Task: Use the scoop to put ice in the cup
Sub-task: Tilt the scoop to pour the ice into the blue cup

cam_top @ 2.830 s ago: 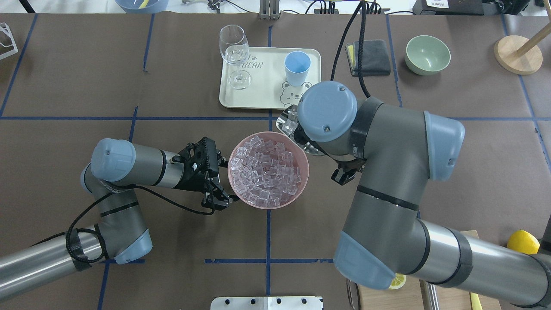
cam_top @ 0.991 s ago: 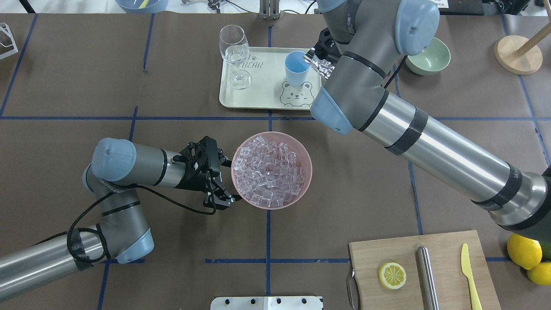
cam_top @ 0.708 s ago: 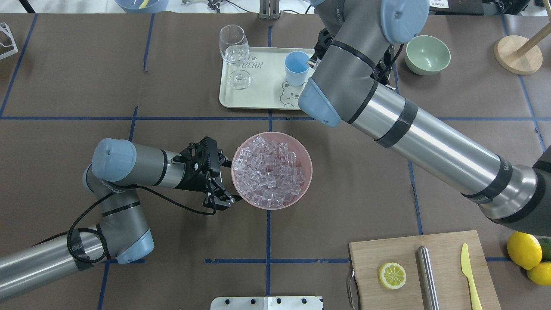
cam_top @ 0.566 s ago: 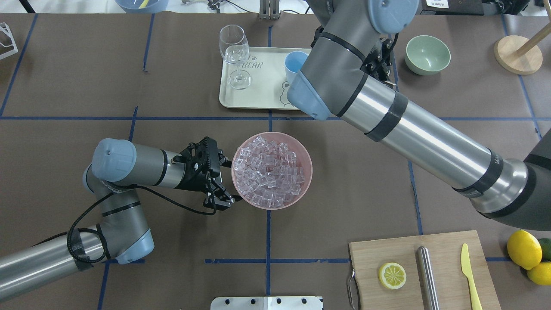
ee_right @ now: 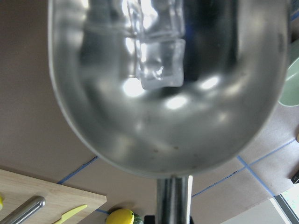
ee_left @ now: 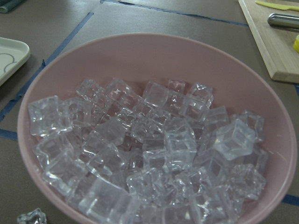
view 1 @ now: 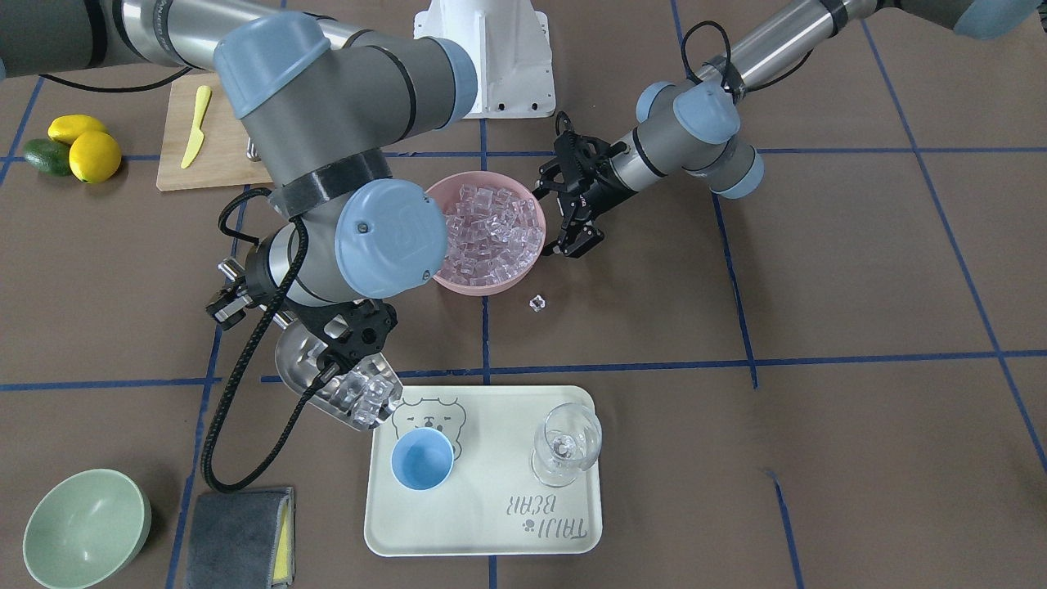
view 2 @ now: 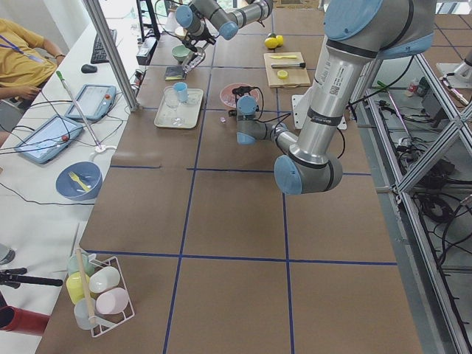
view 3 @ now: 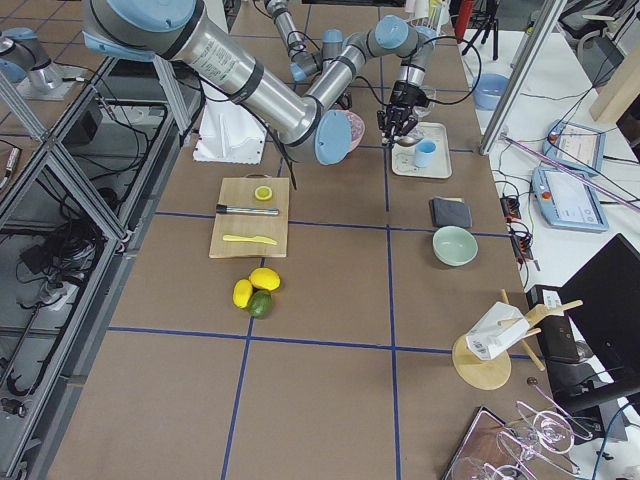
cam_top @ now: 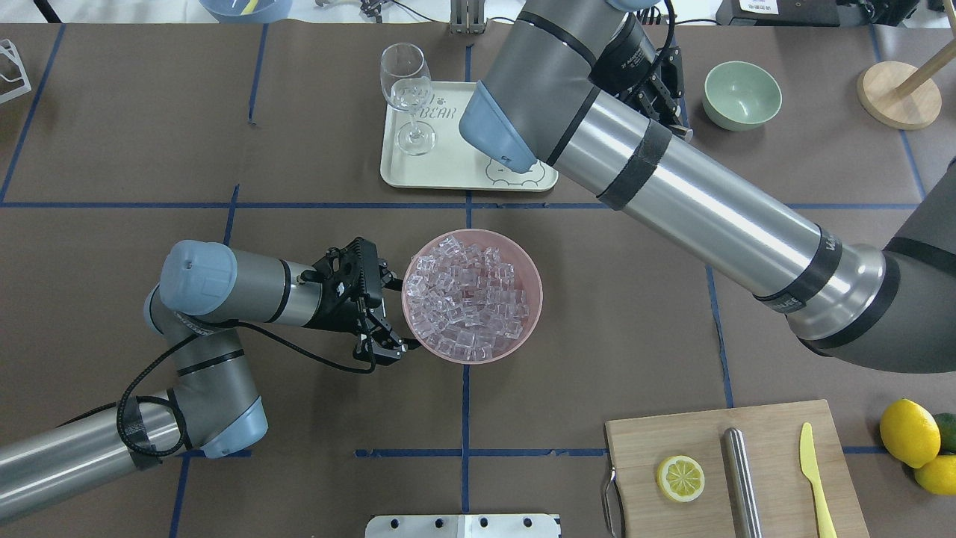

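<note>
My right gripper (view 1: 348,335) is shut on the handle of the steel scoop (view 1: 315,372). The scoop hangs tilted over the tray's corner, and the ice (view 1: 366,397) in it lies at its front lip, just beside and above the light-blue cup (view 1: 421,460). The right wrist view shows the scoop's trough (ee_right: 168,121) with ice cubes (ee_right: 159,65) at its far end. In the overhead view the right arm hides the cup and the scoop. My left gripper (cam_top: 396,347) is open at the rim of the pink bowl (cam_top: 532,284), which is full of ice (cam_top: 467,299).
The cup stands on a cream tray (view 1: 491,523) with a stemmed glass (view 1: 566,442). One loose ice cube (view 1: 536,303) lies on the table by the pink bowl. A green bowl (view 1: 86,528) and a grey cloth (view 1: 241,523) are near the tray. A cutting board (cam_top: 777,426) holds a lemon slice, a steel cylinder and a knife.
My right arm has swung further over the tray and now covers the cup and the scoop in the overhead view. The left arm and the pink bowl have stayed still over the last second.
</note>
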`<act>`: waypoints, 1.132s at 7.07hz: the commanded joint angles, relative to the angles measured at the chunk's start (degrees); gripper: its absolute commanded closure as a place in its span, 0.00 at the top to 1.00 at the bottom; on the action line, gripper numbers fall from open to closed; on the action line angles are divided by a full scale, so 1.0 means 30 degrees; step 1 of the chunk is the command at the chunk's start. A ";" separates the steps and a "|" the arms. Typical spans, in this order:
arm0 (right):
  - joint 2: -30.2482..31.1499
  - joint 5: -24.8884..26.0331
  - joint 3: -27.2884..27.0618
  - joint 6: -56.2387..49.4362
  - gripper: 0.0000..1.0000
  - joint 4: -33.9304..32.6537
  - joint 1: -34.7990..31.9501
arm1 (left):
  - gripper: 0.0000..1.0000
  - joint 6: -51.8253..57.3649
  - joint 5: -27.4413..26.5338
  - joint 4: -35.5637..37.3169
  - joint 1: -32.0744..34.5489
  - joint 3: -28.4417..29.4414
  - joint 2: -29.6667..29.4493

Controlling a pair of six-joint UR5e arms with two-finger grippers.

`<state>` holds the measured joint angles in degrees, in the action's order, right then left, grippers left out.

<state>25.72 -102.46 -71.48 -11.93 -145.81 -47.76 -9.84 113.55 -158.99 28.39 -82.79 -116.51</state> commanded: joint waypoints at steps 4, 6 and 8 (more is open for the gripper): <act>-0.1602 -0.0330 0.2263 -0.0006 0.00 -0.0730 -0.0340 | 0.99 0.0000 0.0000 -0.0117 0.0000 0.0000 0.0018; -0.1836 0.0169 0.2294 -0.0239 0.00 -0.1490 -0.0311 | 0.99 0.0000 0.0000 -0.0117 0.0000 0.0000 0.0018; -0.1836 0.0112 0.2265 -0.0270 0.00 -0.1464 -0.0311 | 0.99 0.0000 0.0000 -0.0117 0.0000 0.0000 0.0018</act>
<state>20.31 -102.09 -64.64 -12.65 -150.11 -48.70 -9.84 113.55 -159.34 28.39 -82.79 -116.45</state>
